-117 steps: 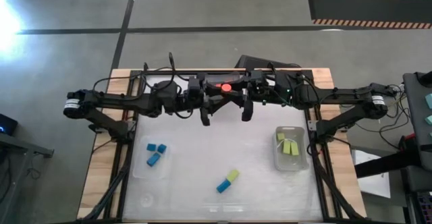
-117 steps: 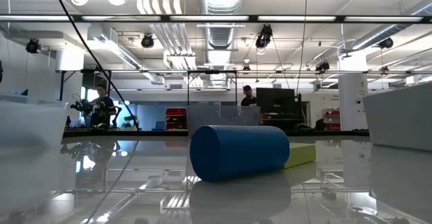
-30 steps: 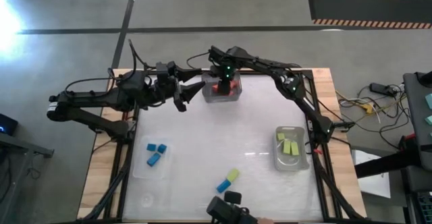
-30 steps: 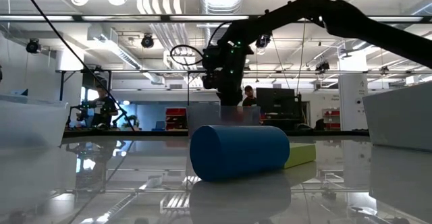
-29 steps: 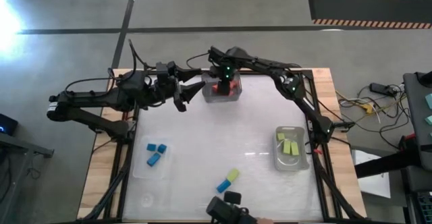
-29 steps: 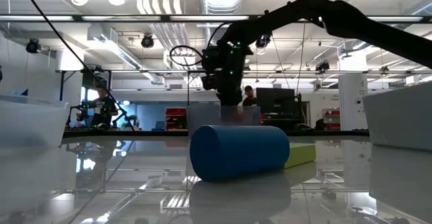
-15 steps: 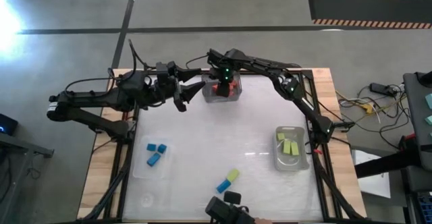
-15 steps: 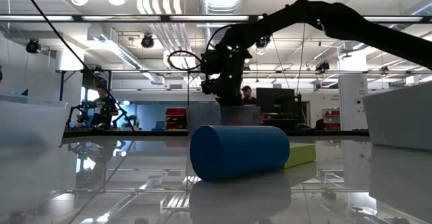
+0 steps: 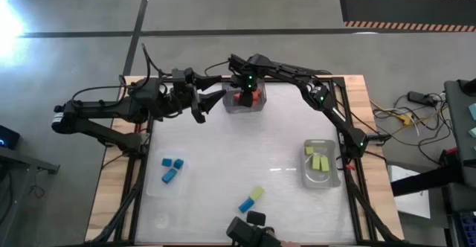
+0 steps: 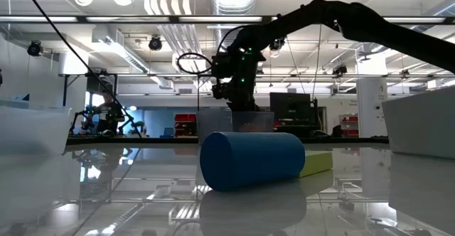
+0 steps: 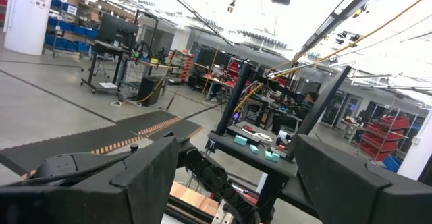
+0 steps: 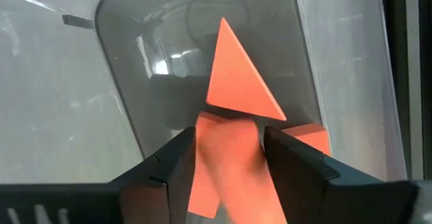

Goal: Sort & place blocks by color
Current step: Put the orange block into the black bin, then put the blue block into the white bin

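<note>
My right gripper (image 9: pixel 245 92) hangs over the clear bin (image 9: pixel 232 106) at the table's far middle, fingers a block's width apart (image 12: pixel 229 156). In the bin lie an orange-red wedge (image 12: pixel 236 75) and a blurred orange-red block (image 12: pixel 233 177) that shows in the gap between the fingers. My left gripper (image 9: pixel 204 103) is open and empty, just left of that bin. A blue block (image 9: pixel 245 204) and a yellow-green block (image 9: pixel 256 193) lie on the table near its front.
A clear bin (image 9: pixel 152 184) at the left holds three blue blocks (image 9: pixel 171 169). A clear bin (image 9: pixel 331 180) at the right holds yellow-green blocks (image 9: pixel 320 163). A dark device (image 9: pixel 249 231) sits at the near edge. People stand in the room far behind the table.
My right gripper has gone down to the far bin and turned to point nearly straight down. In the low view my right arm now shows over that bin, where it was out of sight before.
</note>
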